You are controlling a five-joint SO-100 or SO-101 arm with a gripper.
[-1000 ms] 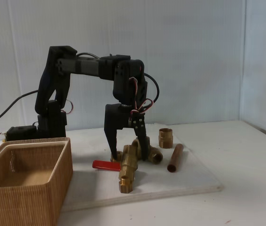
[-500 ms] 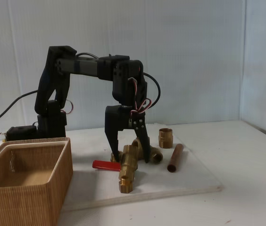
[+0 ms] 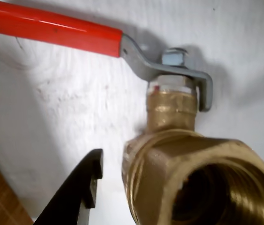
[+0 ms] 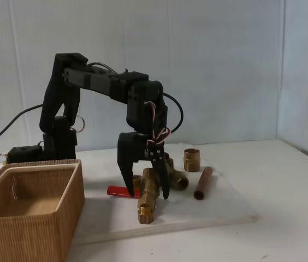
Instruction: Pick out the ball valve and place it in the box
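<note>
We see the black two-finger gripper point(image 4: 146, 195) spread open astride the brass ball valve with its red lever point(image 4: 147, 192), which lies on the flat white board point(image 4: 219, 214). Nothing is grasped yet; lifting and carrying to the empty tan wicker box point(image 4: 61, 215) remain.

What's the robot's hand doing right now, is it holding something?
Hand: open, holding nothing; its fingers straddle the ball valve lying on the white board, not yet closed on it.
</note>
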